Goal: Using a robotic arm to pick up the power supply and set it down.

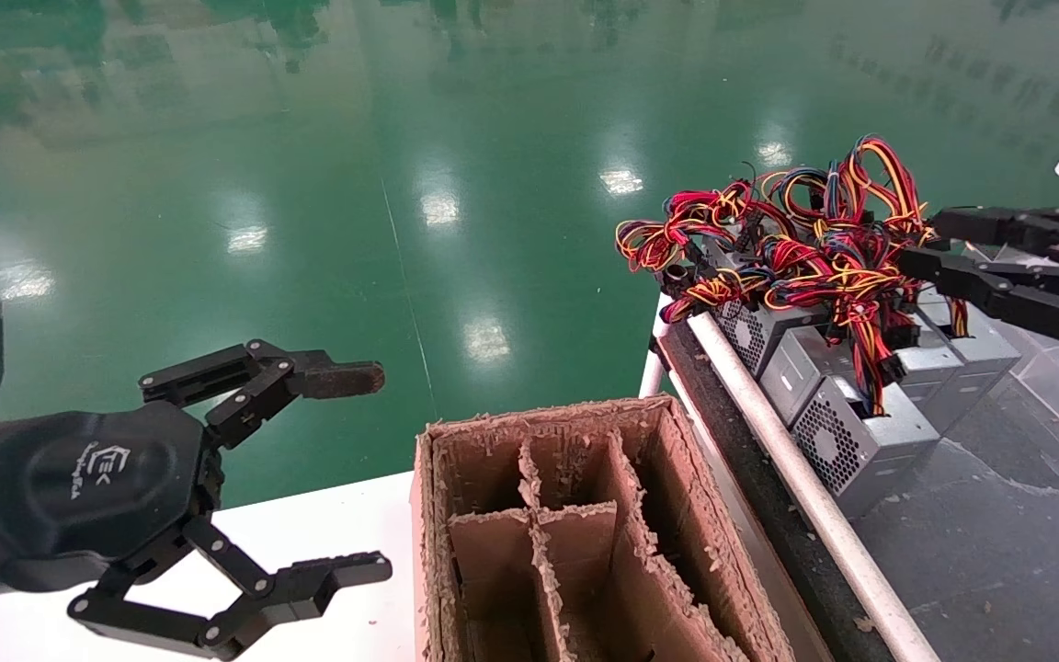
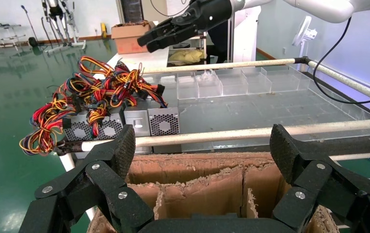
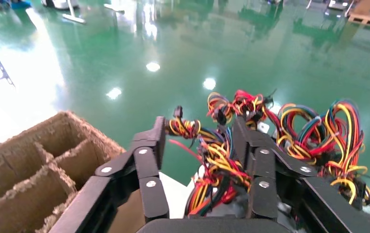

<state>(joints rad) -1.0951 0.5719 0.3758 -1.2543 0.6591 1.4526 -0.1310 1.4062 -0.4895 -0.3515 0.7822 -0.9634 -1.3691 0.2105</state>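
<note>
Left black linked-finger gripper low at near left, fingers spread wide, empty, over white table edge; its arm cut off by frame edge. Just beside it, brown cardboard box with ragged dividers, near end out of view. Beyond white rail, grey sheet-metal power supplies with round fan grilles in cluster on dark surface; tangled red, yellow, black wire bundle hides their tops, exact count unclear. Right black gripper hovers above far supplies, fingers parted, fingertips at wires, holding nothing.
</note>
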